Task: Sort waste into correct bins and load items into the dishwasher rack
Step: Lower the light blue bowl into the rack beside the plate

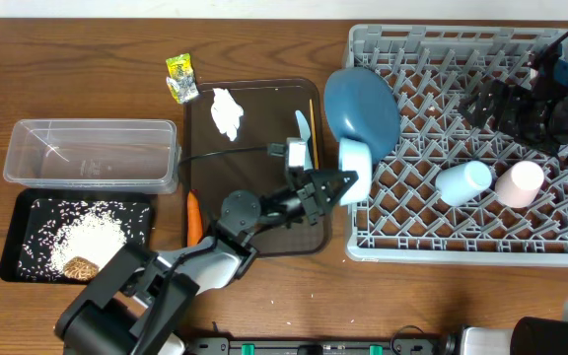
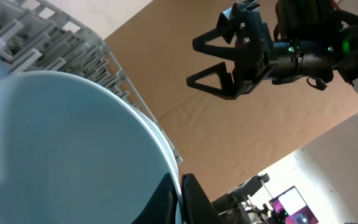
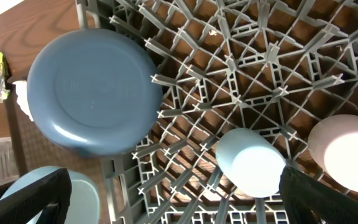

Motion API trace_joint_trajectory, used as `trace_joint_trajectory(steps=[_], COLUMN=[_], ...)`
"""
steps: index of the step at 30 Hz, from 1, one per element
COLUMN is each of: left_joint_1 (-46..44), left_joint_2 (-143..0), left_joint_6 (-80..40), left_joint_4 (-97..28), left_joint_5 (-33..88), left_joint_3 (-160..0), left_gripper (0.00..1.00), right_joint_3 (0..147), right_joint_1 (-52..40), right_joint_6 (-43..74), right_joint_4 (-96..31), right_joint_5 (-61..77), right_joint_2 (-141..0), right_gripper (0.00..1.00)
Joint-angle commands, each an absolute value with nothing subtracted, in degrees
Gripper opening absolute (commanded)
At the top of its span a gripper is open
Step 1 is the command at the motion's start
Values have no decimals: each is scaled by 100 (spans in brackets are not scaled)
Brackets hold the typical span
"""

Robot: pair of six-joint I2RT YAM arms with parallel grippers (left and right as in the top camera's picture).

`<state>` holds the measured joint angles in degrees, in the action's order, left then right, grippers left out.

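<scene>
rack [image 1: 461, 254]: grey moulded plastic, matt. plate [image 1: 361, 104]: smooth with slight sheen. table [image 1: 87, 59]: brown wood grain; tub [image 1: 92, 153]: clear glossy plastic.

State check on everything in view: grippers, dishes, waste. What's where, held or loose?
left gripper, shut on bowl
right gripper, open, holding nothing
bowl, held at rack edge
plate, standing in rack
light-blue cup, in rack
pink cup, in rack
rice, in black tray
tissue, loose on brown tray
knife, loose on brown tray
wrapper, loose on table
carrot, loose on brown tray

Robotics lab bench: wooden table [image 1: 77, 59], mounted robot arms [image 1: 200, 258], lit monitor [image 2: 291, 208] in background.
</scene>
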<state>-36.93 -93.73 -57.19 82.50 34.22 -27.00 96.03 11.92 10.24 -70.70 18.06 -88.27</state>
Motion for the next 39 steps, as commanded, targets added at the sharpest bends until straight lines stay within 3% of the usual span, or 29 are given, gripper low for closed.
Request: trace_joint_trajectory(steps=[1,19,39], left_joint_1=[-3809,-4407,-4504], left_joint_2=[-9426,-9929,-11244], left_joint_6=[-5728,-5662,-6681], left_joint_4=[8322,7789,9098], left_joint_5=[3273,3251,3297], left_joint_3=[-2974,-3900,-4154], left_gripper=[6,6,6], right_joint_3=[9623,9623,9623], right_joint_1=[1170,1170,1168], right_joint_6=[1066,1061,954], right_joint_4=[-7098,-7244,-7332], right_joint_5=[1844,1844,1841], right_joint_2=[-8840,-8840,-8840], right_gripper=[99,99,99])
